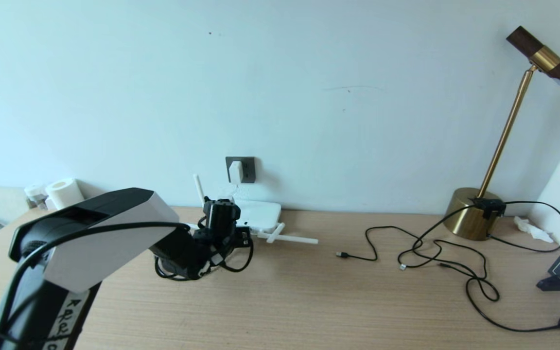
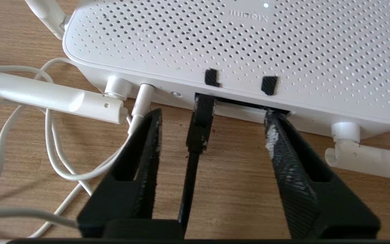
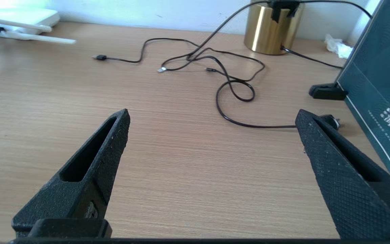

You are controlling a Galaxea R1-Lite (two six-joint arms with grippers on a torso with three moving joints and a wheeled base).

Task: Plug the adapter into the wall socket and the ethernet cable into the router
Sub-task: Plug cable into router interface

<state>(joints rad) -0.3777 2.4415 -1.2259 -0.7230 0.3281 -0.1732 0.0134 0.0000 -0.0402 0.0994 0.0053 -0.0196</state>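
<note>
Ethernet cable (image 2: 198, 125): the black plug end sits in a dark port slot on the router's front edge, and the cable runs straight back between the jaws of the left gripper (image 2: 212, 117). Only the left wrist view shows this; in the head view the arm and gripper hide the ports. The jaws are spread, one on either side of the plug, neither touching it. Their tips lie close to the router's edge.

Router (image 2: 235, 44): flat white perforated box lying on the bench (image 1: 309, 301) against the wall. The stick antennas are folded down at both front corners. A thin white cord (image 2: 51, 149) is plugged in beside the ethernet port and loops loosely across the wood.

Adapter (image 1: 235, 172): seated in the wall socket (image 1: 247, 169), directly above the router. This shows in the head view alone.

The head view places the left gripper (image 1: 219, 214) just in front of the router, with the left arm reaching in from the lower left.

Right gripper (image 3: 212, 118): seen in its own wrist view only, raised over bare bench and well apart from the router, jaws spread wide with nothing between them.

Surroundings: thin black cables (image 1: 435, 253) tangled on the bench to the right. A brass lamp (image 1: 474, 214) stands by the wall, and a dark green box (image 3: 377, 84) leans at the far right edge. A white roll (image 1: 63, 192) sits at the far left by the wall.
</note>
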